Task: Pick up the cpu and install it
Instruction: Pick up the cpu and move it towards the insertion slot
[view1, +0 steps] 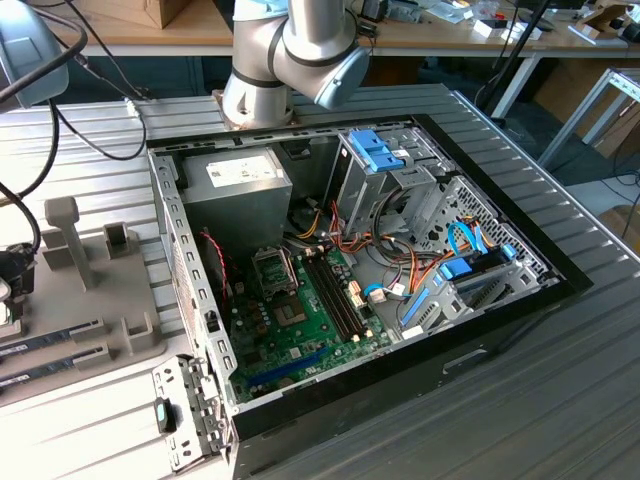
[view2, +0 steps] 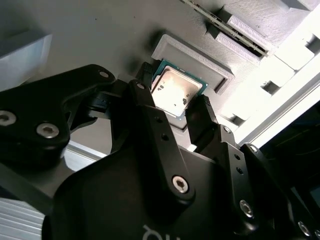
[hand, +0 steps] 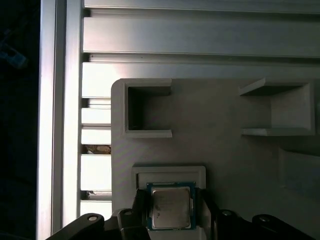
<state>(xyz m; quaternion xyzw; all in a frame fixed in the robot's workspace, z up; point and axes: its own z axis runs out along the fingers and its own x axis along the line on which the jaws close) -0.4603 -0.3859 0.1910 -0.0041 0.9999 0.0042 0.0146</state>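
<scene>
First wrist view: the cpu (hand: 171, 210), silver-topped with a thin green rim, sits in a raised square nest near one edge of a grey holder plate (hand: 225, 150) — the black tool (hand: 170, 200) is part open around it, fingers at two opposite sides.

One robot arm (view1: 300, 50), one open computer case (view1: 420, 385); beside the case, one grey tray (view1: 130, 300), two memory sticks (view1: 60, 335), one cpu (hand: 171, 208).

Arm (view1: 300, 45) upright at base, claw (hand: 171, 212) pointing down, fingers (view2: 200, 117) open around opposite cpu (hand: 171, 205) edges.
</scene>
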